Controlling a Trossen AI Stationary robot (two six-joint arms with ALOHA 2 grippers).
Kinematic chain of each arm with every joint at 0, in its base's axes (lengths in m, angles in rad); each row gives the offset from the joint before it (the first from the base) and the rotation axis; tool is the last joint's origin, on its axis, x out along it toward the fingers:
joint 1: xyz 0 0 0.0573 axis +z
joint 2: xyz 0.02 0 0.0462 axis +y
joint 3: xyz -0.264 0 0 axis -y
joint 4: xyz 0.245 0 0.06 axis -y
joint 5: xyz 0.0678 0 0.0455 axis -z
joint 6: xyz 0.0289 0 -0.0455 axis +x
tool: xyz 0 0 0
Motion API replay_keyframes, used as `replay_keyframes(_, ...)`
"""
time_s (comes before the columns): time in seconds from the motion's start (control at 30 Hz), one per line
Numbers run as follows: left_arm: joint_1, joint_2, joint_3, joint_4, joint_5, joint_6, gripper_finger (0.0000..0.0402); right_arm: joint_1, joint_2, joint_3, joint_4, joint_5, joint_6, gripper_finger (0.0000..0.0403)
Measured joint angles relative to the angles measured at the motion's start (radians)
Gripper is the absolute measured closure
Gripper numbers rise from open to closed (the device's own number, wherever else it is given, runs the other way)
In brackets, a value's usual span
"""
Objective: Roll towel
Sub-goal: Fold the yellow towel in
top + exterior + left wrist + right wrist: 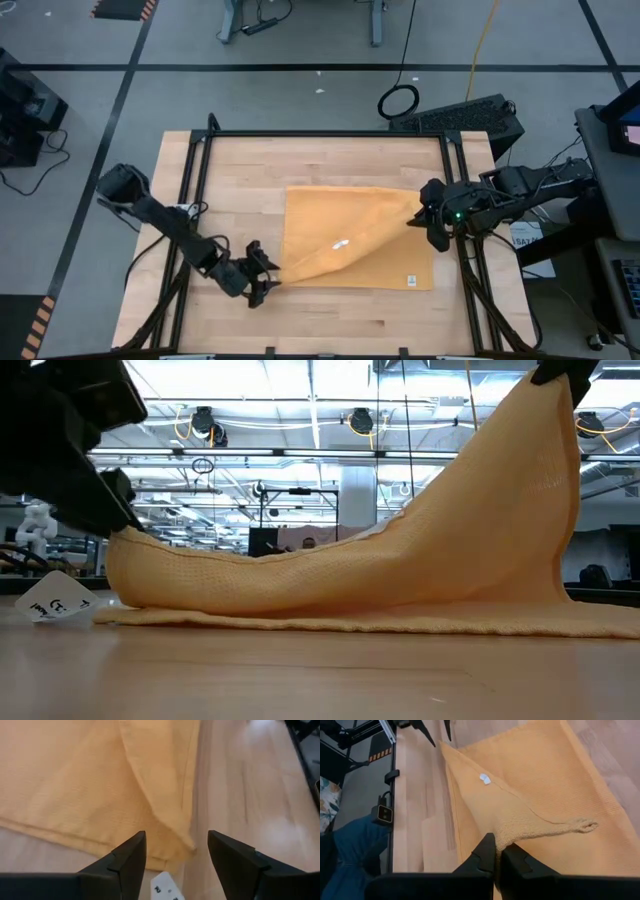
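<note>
This was a lab or a big workshop for robots. The wooden desk (pixel 330 310) sat inside a black metal frame (pixel 320 133). The floor (pixel 300 95) was gray, with black tape lines (pixel 300 67) and orange and black warning stripes (pixel 118 9). Cables (pixel 398 100) lay on the floor, and a black keyboard (pixel 462 114) sat near the desk. Behind the desk, the room was wide and open, with long bright lights (pixel 250 385) and yellow cords (pixel 190 425) hanging from the high ceiling.
</note>
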Motion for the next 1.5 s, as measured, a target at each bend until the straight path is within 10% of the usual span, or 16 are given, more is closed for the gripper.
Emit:
replay_keyframes(0.13,0.013,0.063,0.000,0.092,0.009,0.065,0.0217,0.000,0.000,0.000,0.000,0.013,0.000,0.0403)
replay_keyframes(0.33,0.038,0.078,0.000,0.138,-0.014,0.225,0.0383,-0.001,0.000,0.000,-0.003,0.052,-0.023,0.0403)
replay_keyframes(0.83,0.177,-0.110,0.000,0.006,-0.309,0.466,0.0394,0.096,-0.066,0.000,-0.251,0.179,0.074,0.0403)
replay_keyframes(1.5,0.195,-0.323,0.000,0.017,-0.383,0.765,0.0394,0.493,0.108,0.000,-0.237,0.125,0.450,0.0403)
